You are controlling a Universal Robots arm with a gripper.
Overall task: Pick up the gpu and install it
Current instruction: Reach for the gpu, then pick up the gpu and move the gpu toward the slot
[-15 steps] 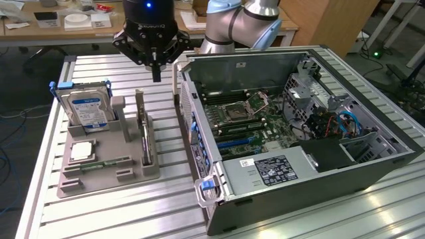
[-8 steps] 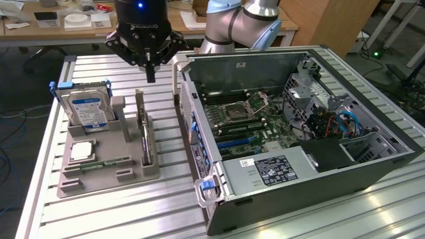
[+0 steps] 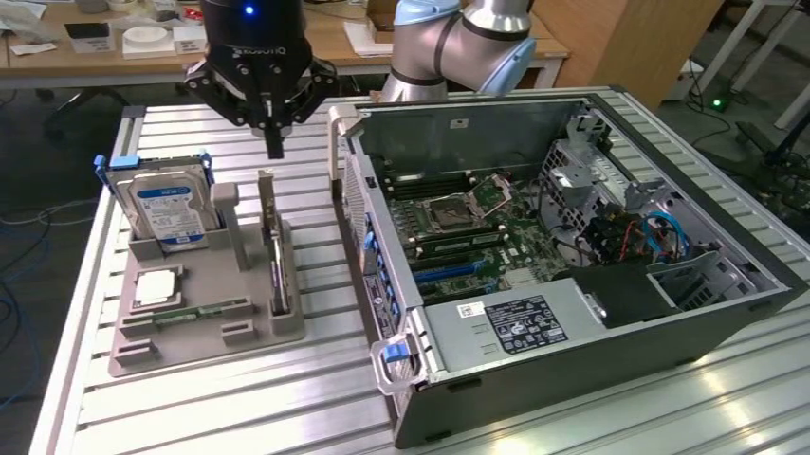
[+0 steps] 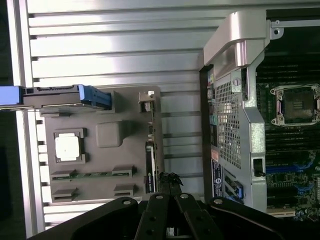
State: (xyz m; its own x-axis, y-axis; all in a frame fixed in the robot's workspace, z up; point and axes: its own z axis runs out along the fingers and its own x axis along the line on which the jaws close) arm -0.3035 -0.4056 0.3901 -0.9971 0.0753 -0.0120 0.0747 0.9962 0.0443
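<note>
The gpu (image 3: 271, 245) is a thin dark card standing on its long edge in a slot of the grey holder (image 3: 209, 327), on the exterior view's left. In the wrist view the gpu (image 4: 149, 162) shows edge-on as a narrow strip. My gripper (image 3: 273, 144) hangs above the card's far end without touching it, its fingers pressed together into one point with nothing between them. The wrist view has the gripper (image 4: 170, 179) tips just beside that end of the card. The open computer case (image 3: 506, 123) lies to the exterior view's right, motherboard (image 3: 481, 232) exposed.
The holder also carries a blue-labelled hard drive (image 3: 171, 204) standing upright, a square processor (image 3: 155, 287) and a narrow green memory stick (image 3: 196, 311). The case's side wall (image 4: 232, 125) rises close beside the holder. A cluttered desk (image 3: 127, 43) stands behind the slatted table (image 3: 253, 408).
</note>
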